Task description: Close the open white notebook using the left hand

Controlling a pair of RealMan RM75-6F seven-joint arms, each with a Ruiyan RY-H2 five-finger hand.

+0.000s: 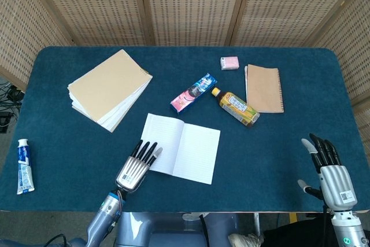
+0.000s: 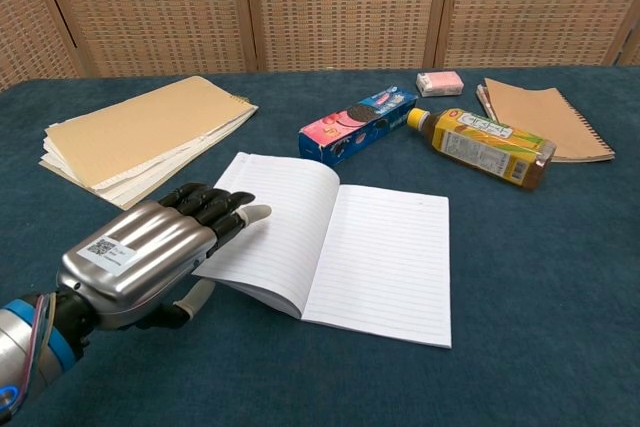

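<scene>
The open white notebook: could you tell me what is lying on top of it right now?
Only the fingertips of the left robot hand overlap the left page edge of the open white notebook; the lined pages are otherwise bare. What lies beneath the notebook is covered.

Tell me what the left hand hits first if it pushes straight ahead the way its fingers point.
The left hand points up and slightly right, so it would meet the left page of the open white notebook first; its fingertips already reach that page's edge. Beyond that lies the cookie box.
</scene>
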